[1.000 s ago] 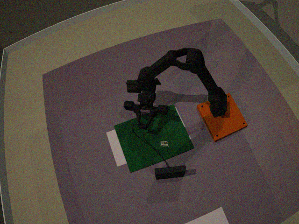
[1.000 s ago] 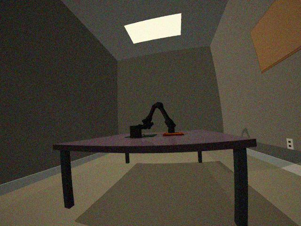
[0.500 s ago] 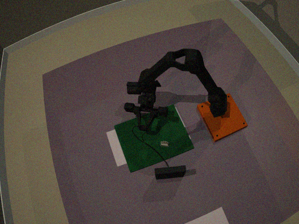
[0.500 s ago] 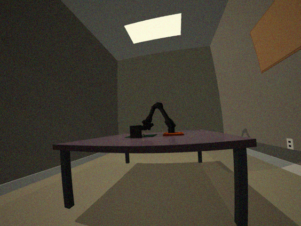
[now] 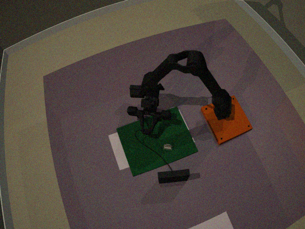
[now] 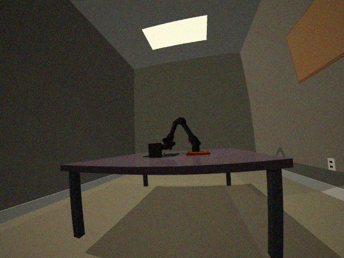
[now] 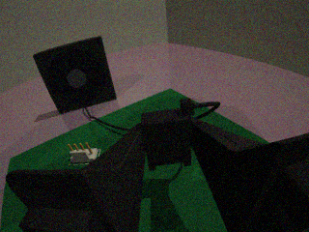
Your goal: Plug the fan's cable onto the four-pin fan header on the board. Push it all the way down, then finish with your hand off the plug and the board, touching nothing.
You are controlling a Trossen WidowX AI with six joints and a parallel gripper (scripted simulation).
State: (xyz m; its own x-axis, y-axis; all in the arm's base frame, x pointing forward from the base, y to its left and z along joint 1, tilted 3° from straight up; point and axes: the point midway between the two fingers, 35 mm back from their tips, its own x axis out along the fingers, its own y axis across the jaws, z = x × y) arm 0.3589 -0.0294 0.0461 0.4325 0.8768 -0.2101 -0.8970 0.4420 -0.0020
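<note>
My gripper [image 5: 147, 130] [image 7: 165, 126] is shut on the fan cable's black plug [image 7: 167, 132], which hangs above the green board [image 5: 152, 152] [image 7: 145, 103]. The white four-pin header [image 5: 167, 147] [image 7: 85, 155] has its pins pointing up and bare. It is on the board, left of the plug in the wrist view and to the lower right of the gripper in the top view. The thin black cable [image 5: 154, 150] [image 7: 104, 124] runs from the plug to the black fan [image 5: 173, 176] [image 6: 155, 150] [image 7: 74, 74], which stands upright beside the board.
The arm's base stands on an orange plate [image 5: 236, 125] [image 6: 198, 152] to the right of the board in the top view. A white patch [image 5: 118, 151] lies at the board's left edge, and another white patch [image 5: 214, 223] lies at the bottom of that view.
</note>
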